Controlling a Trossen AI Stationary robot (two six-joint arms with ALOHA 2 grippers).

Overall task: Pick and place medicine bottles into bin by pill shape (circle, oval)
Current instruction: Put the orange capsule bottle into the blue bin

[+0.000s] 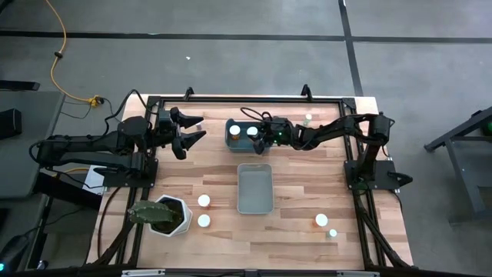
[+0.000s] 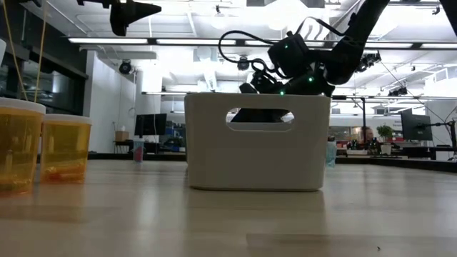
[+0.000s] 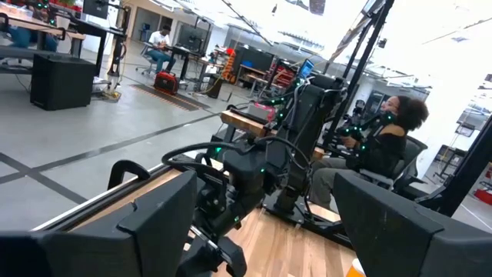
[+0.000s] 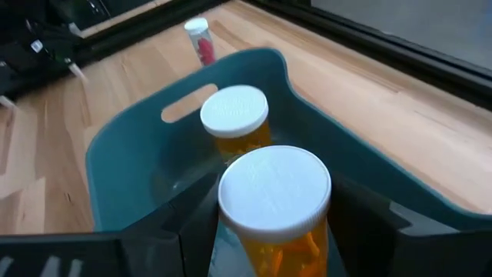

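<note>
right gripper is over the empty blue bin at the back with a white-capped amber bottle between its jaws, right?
Not empty. The right wrist view shows another bottle already standing in the blue bin. The rest holds: the right gripper has a white-capped amber bottle between its jaws.

No readable text anywhere — bottle caps are plain white, no labels, brands or numbers legible.

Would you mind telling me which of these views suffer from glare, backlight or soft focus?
Low view: bright ceiling lights backlight the white bin, and the near tabletop is blurred. Left wrist view: washed-out ceiling, near fingers soft. Right wrist view: bottle close and slightly soft. High view: evenly lit.
</note>
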